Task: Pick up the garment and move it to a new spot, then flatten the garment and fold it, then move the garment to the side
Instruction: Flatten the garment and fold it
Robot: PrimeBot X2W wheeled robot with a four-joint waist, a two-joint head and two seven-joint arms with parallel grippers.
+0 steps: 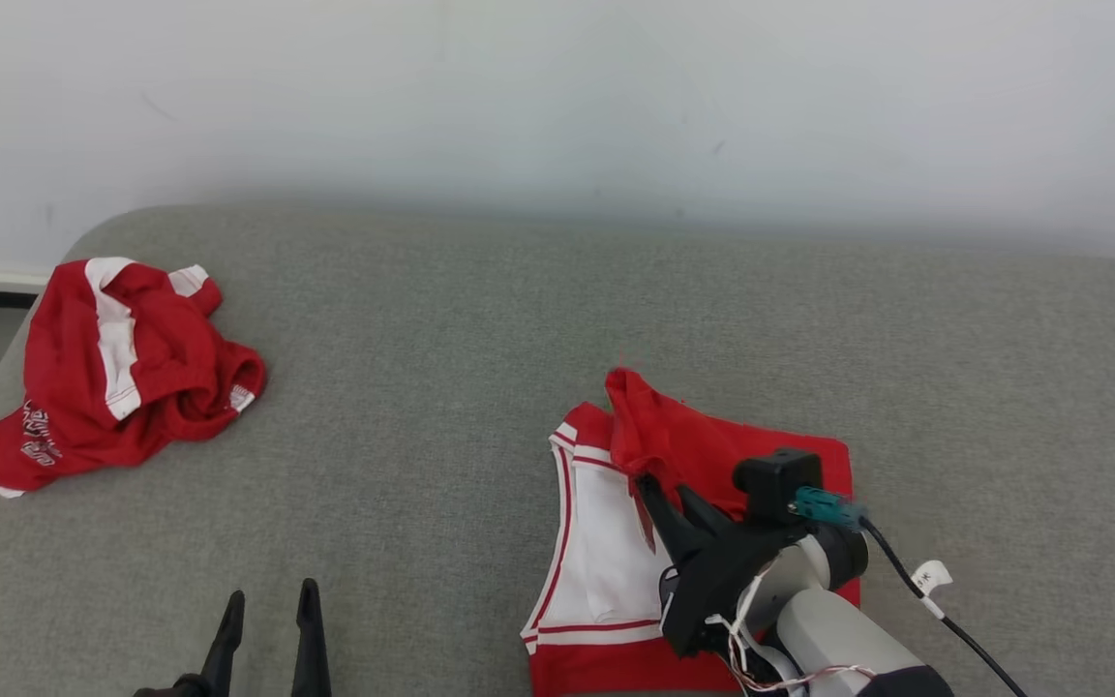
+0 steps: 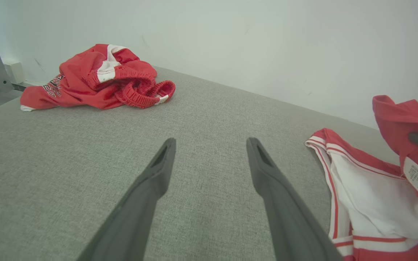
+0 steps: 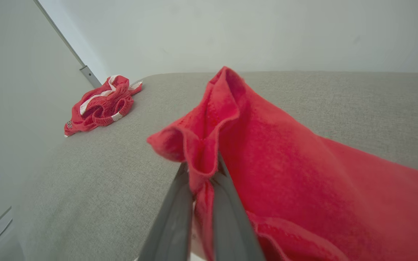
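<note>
The right claw [image 1: 669, 494], two long dark tapered fingers, is clenched on a raised, soft fold of the red garment with white striped panel [image 1: 712, 445], which lies near the front edge of the coarse grey woven surface [image 1: 480, 319]. The left claw [image 1: 272, 595] stands released, clear of the cloth. A crumpled red heap with ribbed waistband [image 1: 122, 378] lies far left.

The grey cushion [image 1: 480, 319] is seen from above by the head camera and skimmed low, toward the wall [image 1: 557, 97], by both wrist cameras. The red-and-white garment [image 1: 606, 542] and the crumpled shorts [image 1: 112, 378] are shared by all views.
</note>
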